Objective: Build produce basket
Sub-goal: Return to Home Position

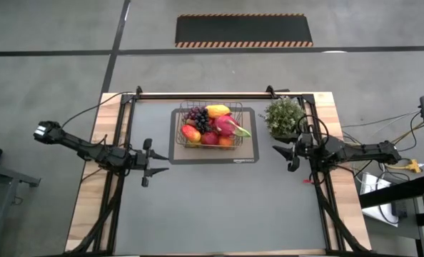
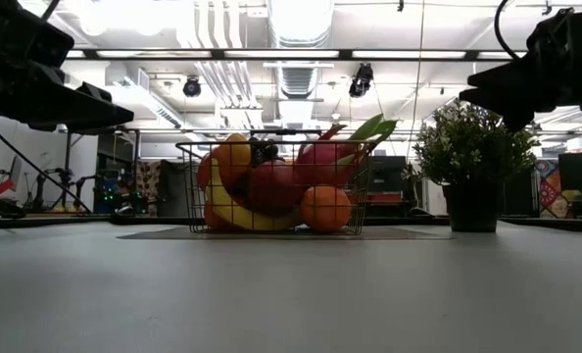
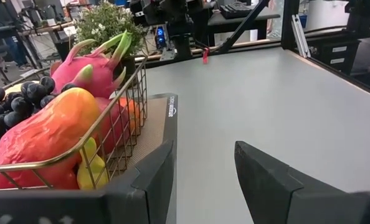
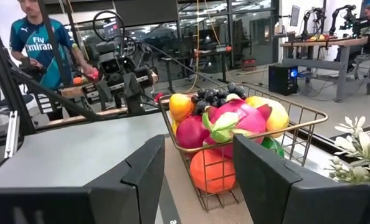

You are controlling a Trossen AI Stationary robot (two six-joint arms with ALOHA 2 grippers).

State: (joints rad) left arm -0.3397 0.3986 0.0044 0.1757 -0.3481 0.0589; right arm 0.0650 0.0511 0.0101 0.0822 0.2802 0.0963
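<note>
Flanking the basket (image 2: 191,186) of produce (image 1: 215,128), left gripper (image 1: 150,163) and right gripper (image 1: 284,157) (jaws of both spread, empty).

Ceiling lights (image 2: 301,18) glare brightly in the low view; the table (image 1: 212,207) is evenly lit, shadows soft.

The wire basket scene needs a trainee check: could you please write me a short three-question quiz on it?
1. True or false: the basket stands on the tray.
2. On which arm's side of the basket does the leafy plant stand? A: the left arm's. B: the right arm's. C: neither, it sits inside the basket.
3. Fill in: the left gripper and the right gripper both have empty jaws that are ____.

Key: 1 true; 2 B; 3 open.
</note>
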